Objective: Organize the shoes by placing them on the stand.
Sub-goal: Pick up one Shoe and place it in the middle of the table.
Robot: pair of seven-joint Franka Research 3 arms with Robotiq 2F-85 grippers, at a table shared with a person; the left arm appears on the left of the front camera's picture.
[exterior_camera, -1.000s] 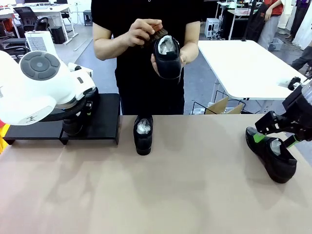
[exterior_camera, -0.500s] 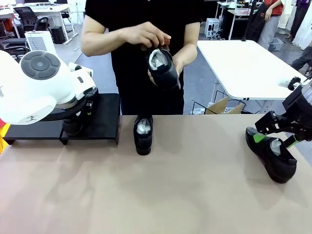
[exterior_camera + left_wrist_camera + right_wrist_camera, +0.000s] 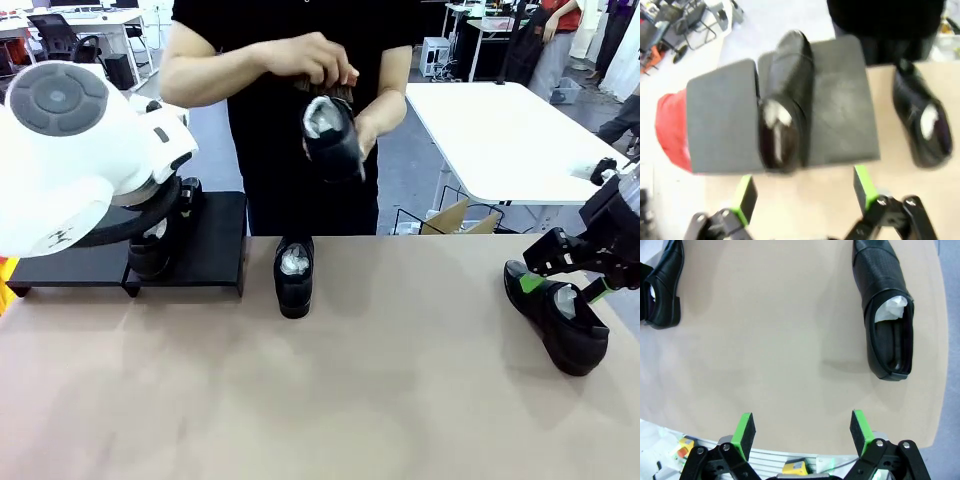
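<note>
Over on the left, we see the stand (image 3: 215, 250) with one shoe (image 3: 785, 110) lying along the join of its two sections. The left gripper (image 3: 804, 190) hangs above it, fingers spread wide, holding nothing. Centre table, a second shoe (image 3: 293, 275) sits just in front of the person, whose hands (image 3: 312, 60) grip a third shoe (image 3: 335, 135) in the air. Far right, a fourth shoe (image 3: 565, 320) lies on the tabletop (image 3: 400, 380) near the right gripper (image 3: 803, 432), which is also wide open and empty.
</note>
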